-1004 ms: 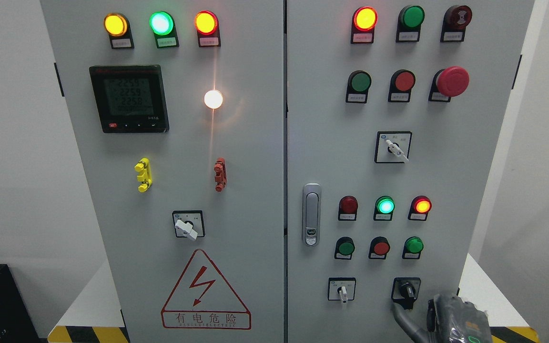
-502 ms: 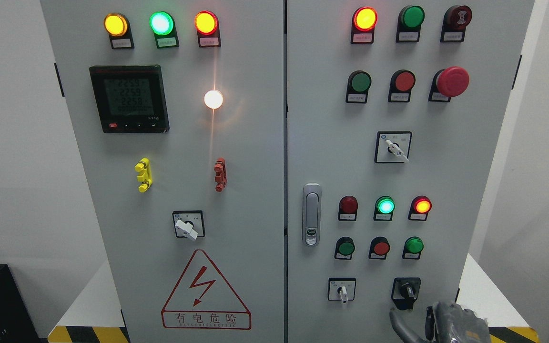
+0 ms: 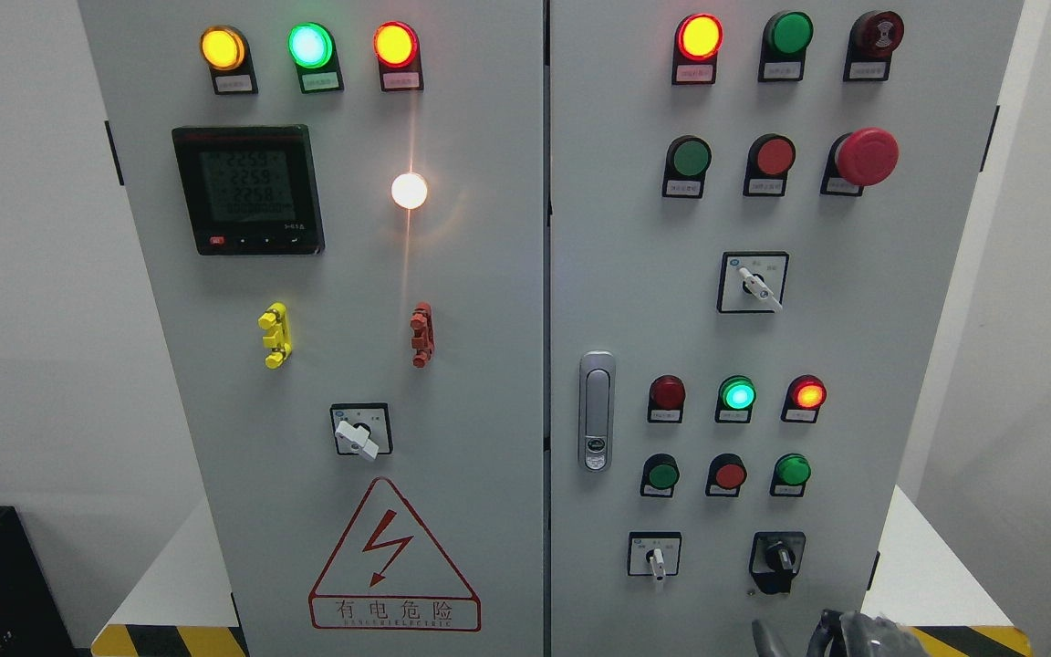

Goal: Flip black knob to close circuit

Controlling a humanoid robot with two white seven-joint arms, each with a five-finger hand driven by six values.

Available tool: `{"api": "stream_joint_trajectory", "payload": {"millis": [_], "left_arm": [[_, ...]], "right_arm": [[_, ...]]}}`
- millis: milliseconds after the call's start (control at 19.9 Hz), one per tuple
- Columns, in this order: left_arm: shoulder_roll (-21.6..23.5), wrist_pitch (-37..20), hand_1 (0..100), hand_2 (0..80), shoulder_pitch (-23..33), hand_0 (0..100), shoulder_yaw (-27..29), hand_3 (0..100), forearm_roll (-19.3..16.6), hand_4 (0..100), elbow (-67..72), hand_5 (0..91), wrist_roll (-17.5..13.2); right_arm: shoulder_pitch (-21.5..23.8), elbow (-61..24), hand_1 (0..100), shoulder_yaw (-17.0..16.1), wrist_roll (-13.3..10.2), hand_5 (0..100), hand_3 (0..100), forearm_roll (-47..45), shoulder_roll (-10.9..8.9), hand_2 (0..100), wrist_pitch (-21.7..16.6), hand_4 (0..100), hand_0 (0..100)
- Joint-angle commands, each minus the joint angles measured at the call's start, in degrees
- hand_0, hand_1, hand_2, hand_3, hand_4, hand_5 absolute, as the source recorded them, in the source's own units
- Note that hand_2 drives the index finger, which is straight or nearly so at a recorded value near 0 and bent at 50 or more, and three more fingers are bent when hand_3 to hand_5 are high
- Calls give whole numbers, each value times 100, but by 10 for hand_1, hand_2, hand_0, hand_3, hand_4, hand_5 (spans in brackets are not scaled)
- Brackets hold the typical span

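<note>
Filling most of the head view, a tall control cabinet of smooth grey painted metal is seen, split by a vertical seam into two flat doors. A square black meter with a dim digital screen is mounted on the left door, and a red-outlined triangular warning sign with a lightning bolt is fixed lower down. A slim, rounded metal door handle is set just right of the seam. A domed red mushroom button with a glossy cap is seen at the upper right, among round lit and unlit pilot lamps. The black knob, a small ridged rotary switch on a dark square plate, is placed near the bottom of the right door, right of a white-levered selector. The right hand is only partly shown at the bottom edge, below and slightly right of the knob and apart from it; dark, curved, shiny fingers are glimpsed, but whether they are released or clenched cannot be told. Nothing is seen held in them.
</note>
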Motion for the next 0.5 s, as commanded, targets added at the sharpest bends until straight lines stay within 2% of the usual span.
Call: {"api": "stream_joint_trajectory", "payload": {"millis": [0, 301, 452], "left_arm": [[-2, -2, 556, 0, 123, 120, 0, 0, 0, 0, -132, 0, -1], [-2, -2, 556, 0, 123, 120, 0, 0, 0, 0, -132, 0, -1], [-2, -2, 556, 0, 123, 120, 0, 0, 0, 0, -132, 0, -1]], "right_arm": [[500, -797, 16, 27, -405, 569, 735, -2234, 208, 447, -24, 679, 0], [869, -877, 13, 27, -1012, 460, 523, -4301, 190, 309, -94, 522, 0], [1123, -877, 5, 27, -1101, 374, 409, -5172, 190, 240, -532, 400, 0]]}}
